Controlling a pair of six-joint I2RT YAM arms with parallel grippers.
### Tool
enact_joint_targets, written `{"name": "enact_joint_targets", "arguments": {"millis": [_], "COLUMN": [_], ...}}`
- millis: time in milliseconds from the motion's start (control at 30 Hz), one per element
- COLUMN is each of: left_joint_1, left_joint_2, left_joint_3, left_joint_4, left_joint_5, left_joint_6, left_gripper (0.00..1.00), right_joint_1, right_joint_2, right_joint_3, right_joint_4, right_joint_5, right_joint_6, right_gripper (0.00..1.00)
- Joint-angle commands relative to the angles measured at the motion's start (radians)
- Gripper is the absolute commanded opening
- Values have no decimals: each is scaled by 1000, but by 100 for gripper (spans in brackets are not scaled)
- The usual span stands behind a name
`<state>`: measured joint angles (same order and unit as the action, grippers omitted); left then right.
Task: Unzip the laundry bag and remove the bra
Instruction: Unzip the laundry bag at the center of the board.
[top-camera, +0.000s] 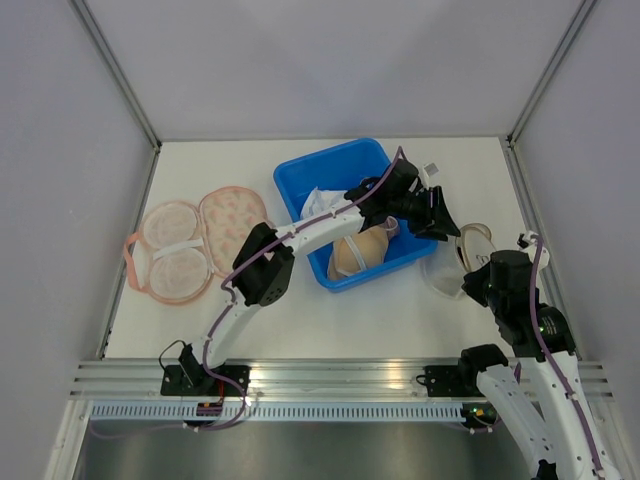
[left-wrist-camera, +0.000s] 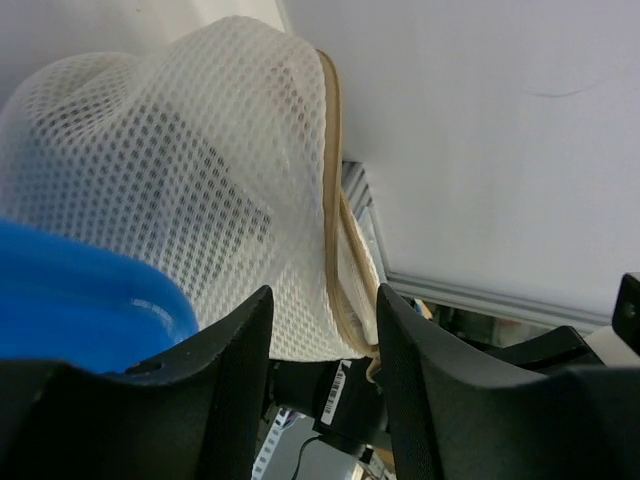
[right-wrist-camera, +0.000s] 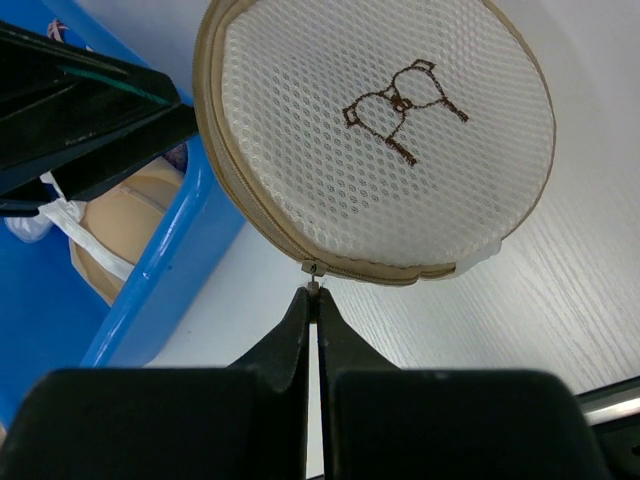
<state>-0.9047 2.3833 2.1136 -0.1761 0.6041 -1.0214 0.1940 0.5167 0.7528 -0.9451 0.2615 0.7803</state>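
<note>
The laundry bag (right-wrist-camera: 390, 150), a round white mesh pouch stitched with a brown bra outline, is found at the right of the surface (top-camera: 350, 320), just beside the right wall of the blue bin (top-camera: 335, 180). Its tan zip is seen closed along the part of the rim shown in the right wrist view. The zipper pull (right-wrist-camera: 313, 268) is pinched by the right hand (right-wrist-camera: 314, 293), whose fingers are pressed fully together. The left hand (left-wrist-camera: 322, 300) is reached across the bin to the bag. Its fingers are parted, and the bag's mesh and tan rim are seen in the gap, though contact with the pads cannot be told. What lies inside the bag cannot be made out through the mesh. A beige bra (top-camera: 362, 252) is laid in the bin, and a pink two-cupped item (top-camera: 190, 250) is spread open at the left of the surface.
</note>
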Motion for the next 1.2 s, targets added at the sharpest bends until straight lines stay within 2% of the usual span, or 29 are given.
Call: {"name": "enact_joint_targets", "arguments": {"millis": [0, 133, 633, 1000, 1167], "left_joint_1": [0, -6, -45, -46, -46], "left_joint_2": [-148, -193, -127, -43, -21], "left_joint_3": [-1, -24, -23, 74, 83], "left_joint_4": [-160, -237, -278, -272, -195], "left_joint_5": [-84, -147, -69, -32, 16], "left_joint_6": [130, 175, 150, 119, 80], "left_gripper": [52, 54, 50, 50, 50], "right_joint_1": [1, 1, 1, 1, 1], "right_joint_2": [11, 37, 42, 46, 43], "right_joint_3": [43, 45, 28, 33, 17], "right_joint_4": [54, 77, 111, 121, 127], "right_joint_5": [-24, -47, -57, -70, -77], "right_joint_6": [-12, -1, 11, 11, 14], "right_gripper": [0, 0, 0, 0, 0]}}
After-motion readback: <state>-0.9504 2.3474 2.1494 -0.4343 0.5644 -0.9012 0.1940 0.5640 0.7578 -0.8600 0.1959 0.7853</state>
